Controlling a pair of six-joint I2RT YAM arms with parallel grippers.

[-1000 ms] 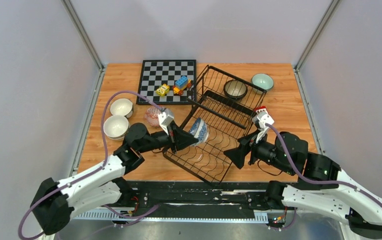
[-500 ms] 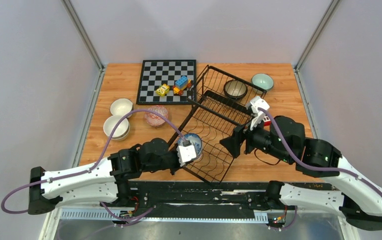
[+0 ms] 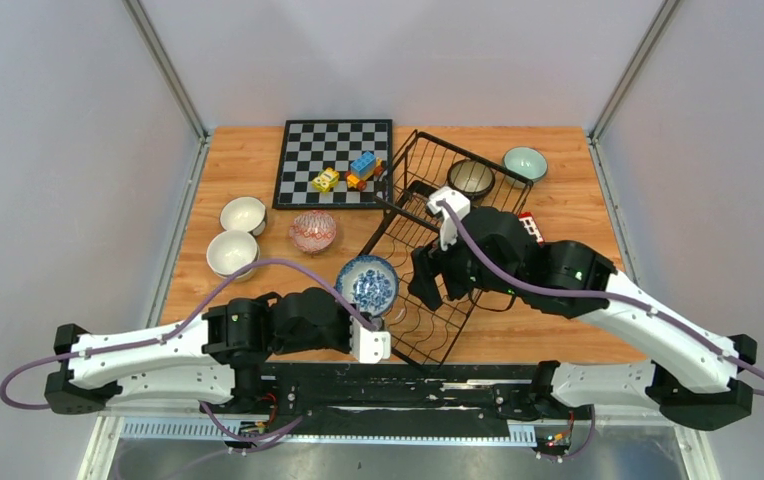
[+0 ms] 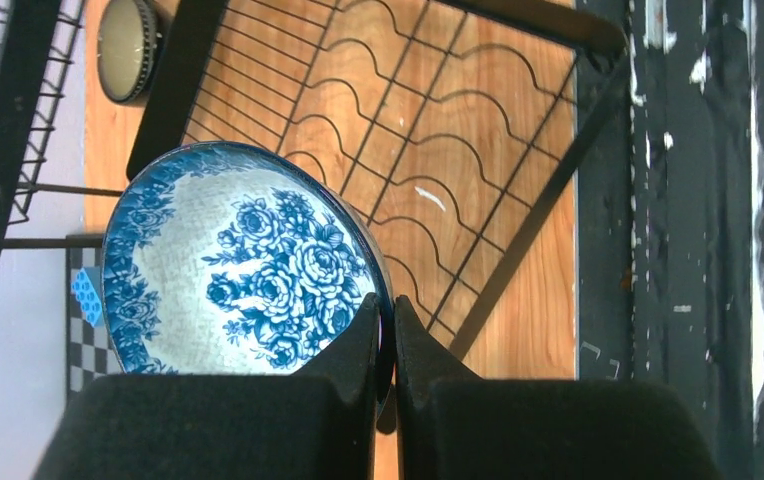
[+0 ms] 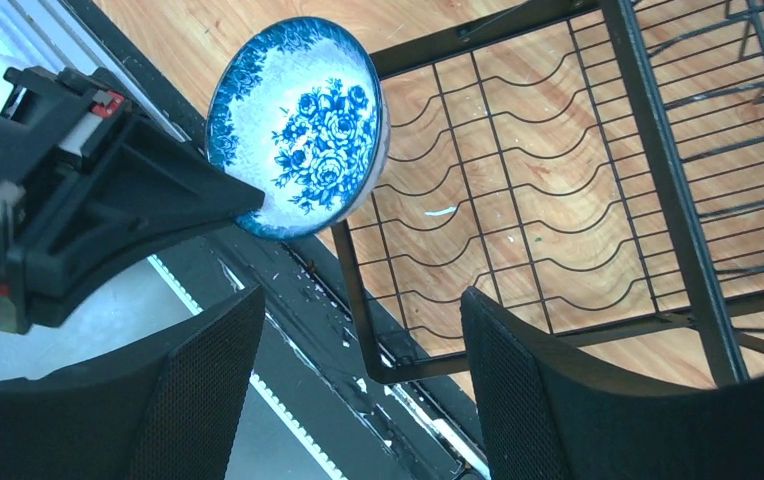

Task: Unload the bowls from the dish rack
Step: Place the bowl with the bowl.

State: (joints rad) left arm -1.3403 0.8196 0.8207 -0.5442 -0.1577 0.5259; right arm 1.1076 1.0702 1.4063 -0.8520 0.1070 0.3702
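Left wrist view: the left gripper [image 4: 386, 305] pinches the rim of the round blue-and-white floral ceramic bowl [image 4: 248, 260], held at the near-left edge of the black wire dish rack [image 4: 548, 20]. The bowl looks stiff, brittle and probably slippery. The right gripper [image 5: 358, 300] gapes wide.

The left arm [image 3: 158, 352] lies low across the lower left of the top view, stretched toward the centre. Its gripper [image 4: 386, 312] is pinched tight on the rim of a blue-and-white bowl [image 4: 248, 262]. The right arm [image 3: 608, 300] comes in from the lower right with its elbow bent. Its gripper [image 5: 363, 300] sits at mid-frame, jaws spread wide, holding nothing.
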